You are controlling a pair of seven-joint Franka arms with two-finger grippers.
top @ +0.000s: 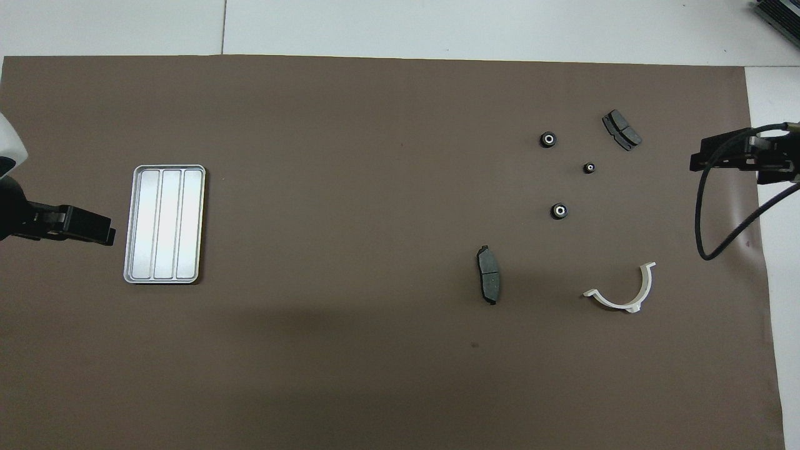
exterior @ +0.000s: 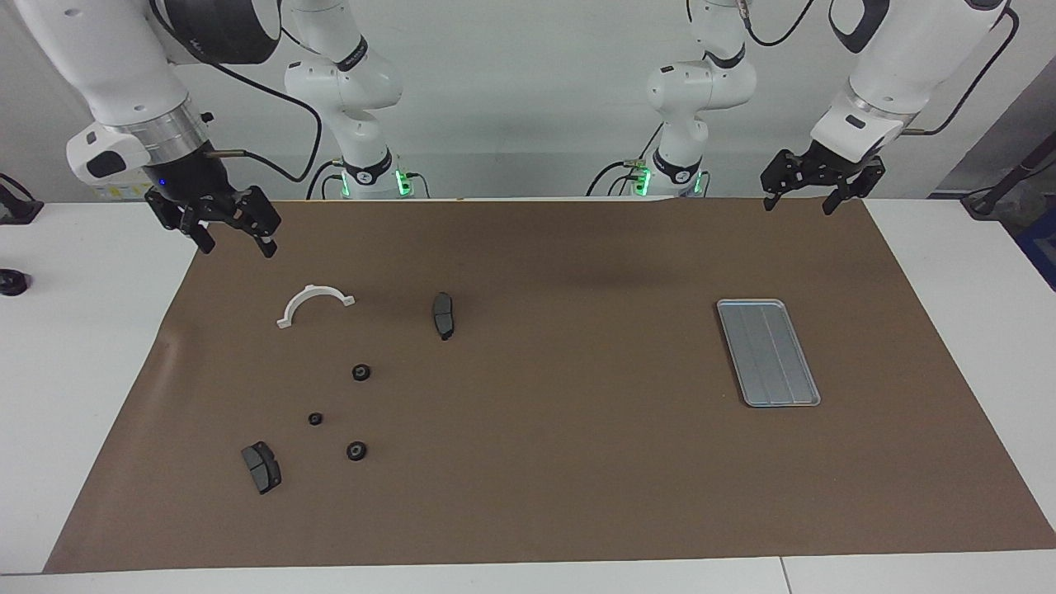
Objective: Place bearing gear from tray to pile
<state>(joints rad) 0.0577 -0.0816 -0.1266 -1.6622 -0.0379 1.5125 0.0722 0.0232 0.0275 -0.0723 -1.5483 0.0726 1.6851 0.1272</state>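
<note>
The silver ribbed tray (exterior: 767,353) (top: 164,224) lies flat toward the left arm's end of the table, with nothing in it. Three small black round bearing gears (exterior: 360,372) (exterior: 315,418) (exterior: 356,451) rest on the mat in the pile, toward the right arm's end. With them are a white half-ring bracket (exterior: 315,303) (top: 625,294) and two dark brake pads (exterior: 444,315) (exterior: 261,467). My right gripper (exterior: 235,239) (top: 719,153) hangs open and empty over the mat's corner beside the bracket. My left gripper (exterior: 798,205) (top: 94,226) waits open over the mat's edge, near the tray.
A brown mat (exterior: 561,462) covers most of the white table (exterior: 74,346). A cable (top: 709,250) loops down from the right wrist. A small dark object (exterior: 11,282) sits on the bare table at the right arm's end.
</note>
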